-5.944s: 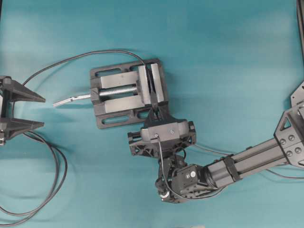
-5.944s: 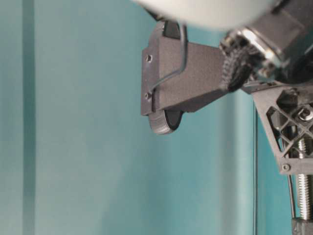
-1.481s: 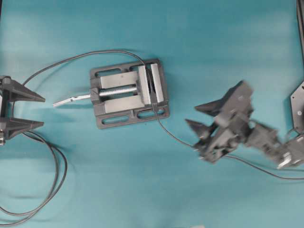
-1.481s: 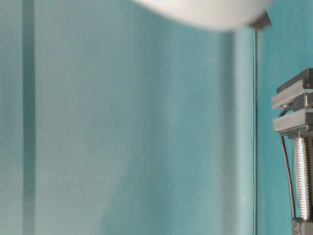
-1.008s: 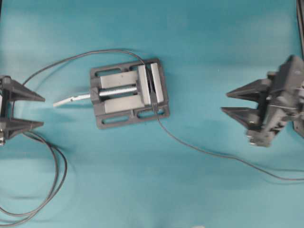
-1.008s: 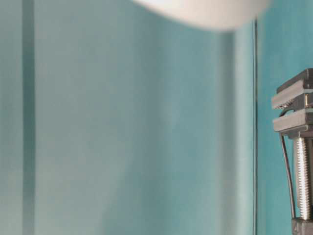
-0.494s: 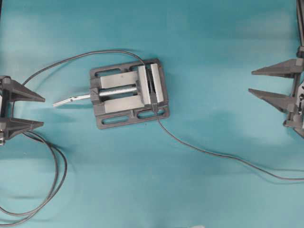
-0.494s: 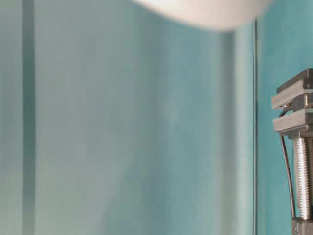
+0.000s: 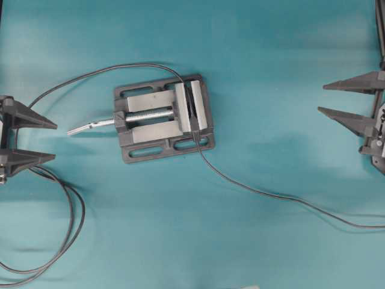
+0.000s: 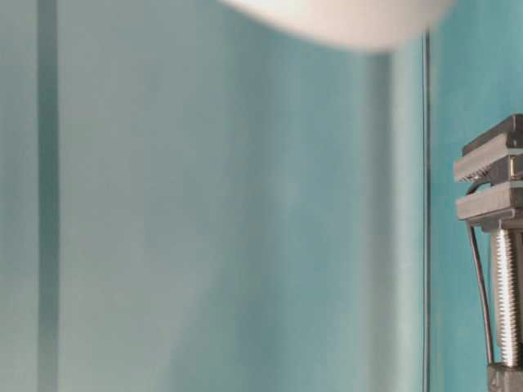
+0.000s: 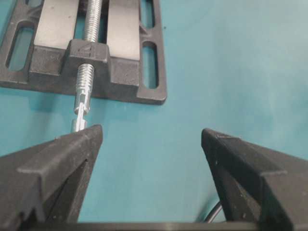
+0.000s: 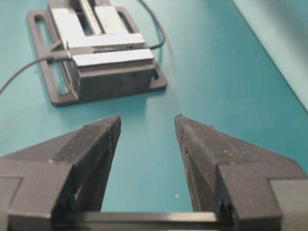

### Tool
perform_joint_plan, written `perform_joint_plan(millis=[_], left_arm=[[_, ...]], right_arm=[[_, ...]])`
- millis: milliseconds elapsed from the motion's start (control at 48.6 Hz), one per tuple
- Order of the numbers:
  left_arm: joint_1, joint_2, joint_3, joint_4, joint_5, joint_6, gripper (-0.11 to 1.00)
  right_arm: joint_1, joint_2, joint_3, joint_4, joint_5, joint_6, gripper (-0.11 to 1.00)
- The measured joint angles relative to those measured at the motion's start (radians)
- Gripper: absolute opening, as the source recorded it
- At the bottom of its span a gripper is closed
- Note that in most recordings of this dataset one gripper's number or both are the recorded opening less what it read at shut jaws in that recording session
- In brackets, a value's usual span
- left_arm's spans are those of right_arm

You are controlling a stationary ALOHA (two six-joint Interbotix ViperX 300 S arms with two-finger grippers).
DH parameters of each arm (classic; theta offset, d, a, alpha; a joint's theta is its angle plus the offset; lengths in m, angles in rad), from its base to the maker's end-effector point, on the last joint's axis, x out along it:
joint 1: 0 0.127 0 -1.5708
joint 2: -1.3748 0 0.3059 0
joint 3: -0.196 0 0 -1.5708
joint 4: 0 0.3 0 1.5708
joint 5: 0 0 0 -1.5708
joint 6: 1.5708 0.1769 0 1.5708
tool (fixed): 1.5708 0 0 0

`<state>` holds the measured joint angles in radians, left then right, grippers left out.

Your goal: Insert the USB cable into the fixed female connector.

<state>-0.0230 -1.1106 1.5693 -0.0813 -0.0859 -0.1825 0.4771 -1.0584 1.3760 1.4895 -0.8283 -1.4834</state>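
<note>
The fixed female connector [image 9: 190, 109] is a dark piece clamped between the jaws of the grey vise [image 9: 150, 117], also seen in the right wrist view [image 12: 107, 49]. The USB cable [image 9: 258, 192] lies on the table from the right edge to the vise, and its black plug [image 12: 60, 56] sits at the end of the jaw gap, against the connector. My left gripper [image 9: 55, 141] stands open at the far left, empty, with its fingertips [image 11: 91, 137] near the screw handle [image 11: 80, 113]. At the far right my right gripper [image 9: 320, 99] is open and empty, well away from the vise.
The longer black cable [image 9: 90, 75] arcs from the vise's top to the left, then loops at the lower left [image 9: 72, 229]. The silver screw handle [image 9: 90, 126] sticks out left of the vise. From table level only the vise's edge [image 10: 490, 175] and screw [image 10: 507, 302] show.
My right gripper has drawn back from the vise to the right edge, leaving the USB cable lying on the table. The left gripper, vise and cables have not moved.
</note>
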Motion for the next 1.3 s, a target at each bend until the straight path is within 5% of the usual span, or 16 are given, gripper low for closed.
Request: perform_joint_plan(millis=[165,350,432,658,1296], left_arm=[[0.0,0.0,0.0,0.002,0.0,0.0,0.97],[0.0,0.0,0.0,0.0,0.0,0.0,0.97],[0.0,-0.002,0.0,0.0,0.0,0.0,0.97],[0.0,0.0,0.0,0.0,-0.002,0.0,0.97],[0.0,0.0,0.0,0.0,0.0,0.0,0.97]], right_arm=[[-0.091,0.0,-0.031,-0.008,-0.038,0.032,0.56],[-0.301,0.0,-0.014,-0.146,0.071,0.037,0.55],[-0.413,0.0,-0.008,-0.19,0.173,0.052,0.52],[-0.666,0.0,-0.008,-0.215,0.635,0.103,0.36],[-0.678,0.0,-0.041,-0.219,0.936,0.249,0.32]])
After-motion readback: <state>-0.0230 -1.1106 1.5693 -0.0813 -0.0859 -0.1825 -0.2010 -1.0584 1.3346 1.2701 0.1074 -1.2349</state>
